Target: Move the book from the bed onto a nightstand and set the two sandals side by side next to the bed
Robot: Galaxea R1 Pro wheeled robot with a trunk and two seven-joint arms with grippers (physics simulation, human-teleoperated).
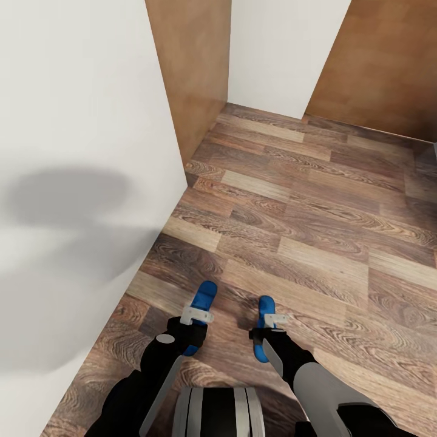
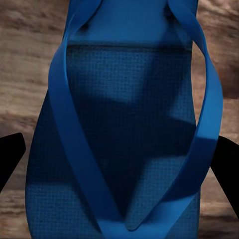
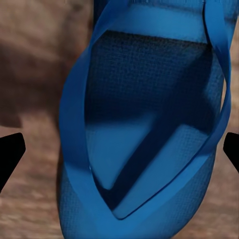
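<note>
Two blue sandals, one per claw. Left sandal (image 1: 203,306) sits in the left claw (image 1: 196,317), heel pointing to 1 o'clock, toe toward the robot. Right sandal (image 1: 264,328) sits in the right claw (image 1: 271,320), at an angle to the left one, near it but apart. Both are over the wood-plank floor (image 1: 315,230); can't tell if they touch it.

Left wrist view: sandal (image 2: 119,129) strap side up, dark finger (image 2: 10,154) at each edge, open around the sole. Right wrist view: same picture, sandal (image 3: 149,124) between the dark finger tips (image 3: 11,152); contact with the sole not clear there.

White wall (image 1: 79,182) runs along 9 to 11 o'clock, close to the left arm. Brown panel (image 1: 191,60) at 12, another brown panel (image 1: 388,60) at 1 to 2 o'clock, white wall strip (image 1: 282,48) between them.
</note>
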